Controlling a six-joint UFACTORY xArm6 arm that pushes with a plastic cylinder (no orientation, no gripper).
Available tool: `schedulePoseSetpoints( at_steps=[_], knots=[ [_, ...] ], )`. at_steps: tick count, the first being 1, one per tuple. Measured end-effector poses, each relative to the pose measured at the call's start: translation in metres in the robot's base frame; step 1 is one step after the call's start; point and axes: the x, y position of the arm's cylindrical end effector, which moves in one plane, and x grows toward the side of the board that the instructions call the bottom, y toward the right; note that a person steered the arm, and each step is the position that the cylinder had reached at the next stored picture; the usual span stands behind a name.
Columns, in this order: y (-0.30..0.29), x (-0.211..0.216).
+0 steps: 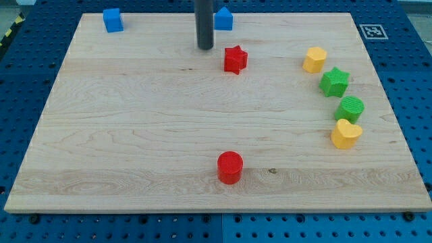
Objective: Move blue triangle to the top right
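The blue triangle (223, 18) sits at the view's top edge of the board, just right of centre. My tip (205, 47) is the lower end of the dark rod, just left of and slightly below the blue triangle, with a small gap between them. A red star (235, 59) lies just right of and below the tip. A blue cube (113, 20) sits at the top left.
On the view's right, a column of blocks: a yellow hexagon (314, 59), a green star (334, 82), a green cylinder (350, 109) and a yellow heart (345, 133). A red cylinder (229, 167) stands at bottom centre. The wooden board (135, 135) lies on a blue perforated table.
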Motion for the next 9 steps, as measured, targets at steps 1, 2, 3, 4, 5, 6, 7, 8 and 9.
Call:
schedulePoseSetpoints(
  at_steps=[1, 2, 3, 4, 5, 6, 7, 8, 9],
  knots=[
    [0.009, -0.067],
    [0.008, -0.072],
    [0.008, -0.072],
    [0.015, -0.073],
    [0.03, -0.073],
    [0.044, -0.072],
    [0.06, -0.073],
    [0.082, -0.074],
    [0.108, -0.074]
  ],
)
